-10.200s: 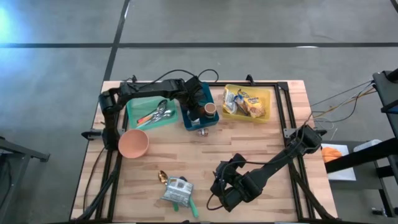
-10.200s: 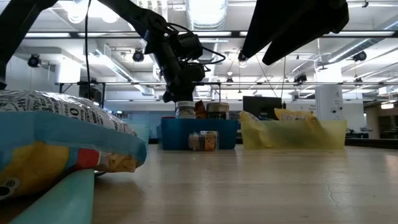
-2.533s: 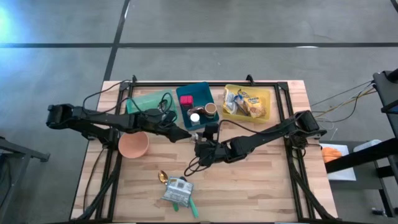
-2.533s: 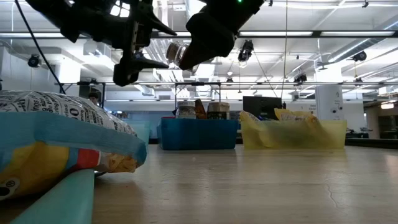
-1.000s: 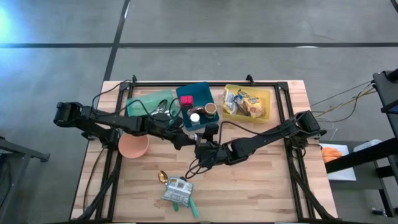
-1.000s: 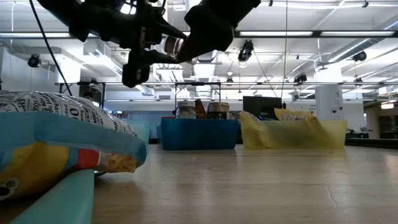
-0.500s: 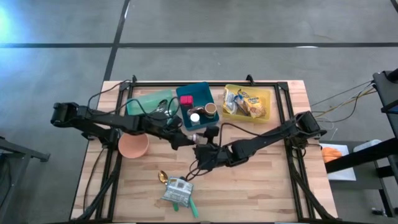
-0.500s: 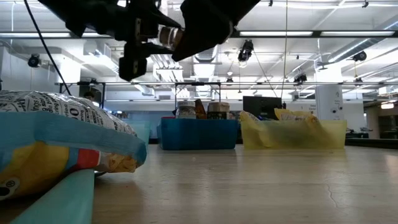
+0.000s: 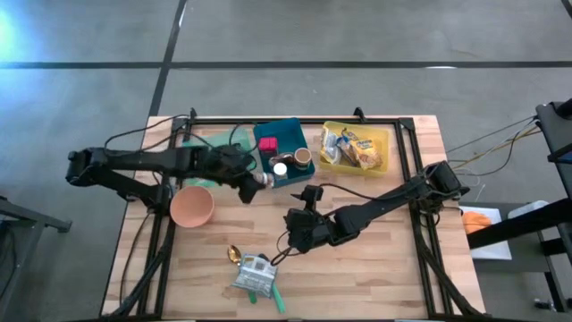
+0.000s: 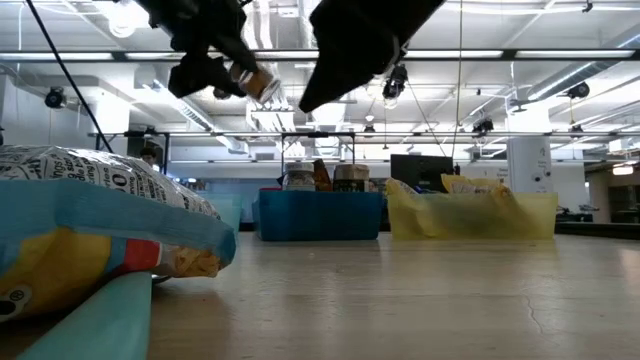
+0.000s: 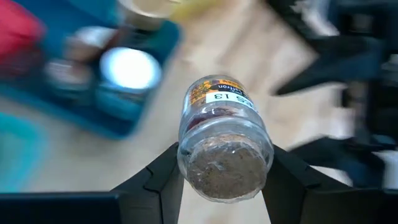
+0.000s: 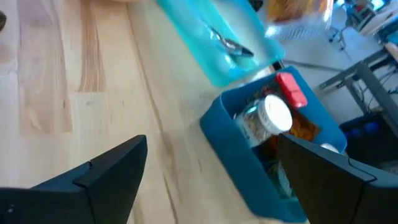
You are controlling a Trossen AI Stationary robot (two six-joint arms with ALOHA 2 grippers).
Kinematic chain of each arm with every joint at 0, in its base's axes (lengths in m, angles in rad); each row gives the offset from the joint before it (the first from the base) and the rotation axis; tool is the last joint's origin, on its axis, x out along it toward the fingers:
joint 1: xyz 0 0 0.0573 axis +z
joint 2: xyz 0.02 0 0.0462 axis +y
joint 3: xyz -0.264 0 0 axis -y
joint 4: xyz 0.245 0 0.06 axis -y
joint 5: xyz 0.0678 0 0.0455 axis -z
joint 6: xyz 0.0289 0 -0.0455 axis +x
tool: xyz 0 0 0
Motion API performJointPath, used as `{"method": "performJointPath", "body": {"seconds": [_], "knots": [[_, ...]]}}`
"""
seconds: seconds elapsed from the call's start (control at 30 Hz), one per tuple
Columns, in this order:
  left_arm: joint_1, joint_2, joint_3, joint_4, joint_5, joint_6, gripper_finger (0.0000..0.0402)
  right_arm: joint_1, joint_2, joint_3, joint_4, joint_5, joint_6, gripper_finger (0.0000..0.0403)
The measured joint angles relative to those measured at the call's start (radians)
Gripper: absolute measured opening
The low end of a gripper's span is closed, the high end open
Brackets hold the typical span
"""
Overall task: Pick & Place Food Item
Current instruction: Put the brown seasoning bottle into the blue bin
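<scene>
Left wrist view showed the left gripper (image 11: 224, 180) clamped on a small clear glass spice jar with a printed label and brown contents (image 11: 225, 145); its two dark fingers (image 11: 163, 180) pressed the jar's opposite sides, so the jar lay on its side in the grip, base toward the camera; such a side grip suited a round jar, judged likely to roll if set down on its side. High view placed the jar (image 9: 261, 180) above the wooden table (image 9: 375, 268), just beside the front edge of the blue plastic bin (image 9: 288, 172), which held other small jars; a pink round bowl (image 9: 191, 207) stood near on the left arm's side. Low view confirmed the jar (image 10: 258, 83) was held well clear of the table top.

Right gripper (image 12: 208, 177) stood with its fingers spread wide and nothing between them; it hung over bare wood mid-table (image 9: 299, 229), apart from the left gripper, and judged to be out of the jar's way.

Open room: bare wood lay between the blue bin and a grey snack packet (image 9: 255, 273) near the front edge; a gold spoon (image 9: 233, 254) lay beside that packet; a yellow plastic tray of snack packets (image 9: 386, 166) and a teal plastic tray of cutlery (image 9: 198, 145) flanked the bin; the bin's raised wall was judged the nearest obstruction to the jar's travel.
</scene>
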Motion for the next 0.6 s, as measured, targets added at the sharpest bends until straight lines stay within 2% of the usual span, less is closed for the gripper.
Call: {"method": "performJointPath", "body": {"seconds": [0.1,0.23,0.6], "knots": [[0.053,0.025,0.079,-0.135,-0.03,0.087,0.0165,0.015,0.0,0.0,-0.043,0.0,0.069,0.0358],[0.134,0.07,0.149,-0.236,-0.03,0.22,0.0165,0.041,0.0,0.0,-0.093,-0.001,0.146,0.0358],[0.343,0.294,0.258,-0.33,-0.019,0.522,0.0165,0.128,-0.002,0.0,-0.19,-0.006,0.335,0.0358]]}}
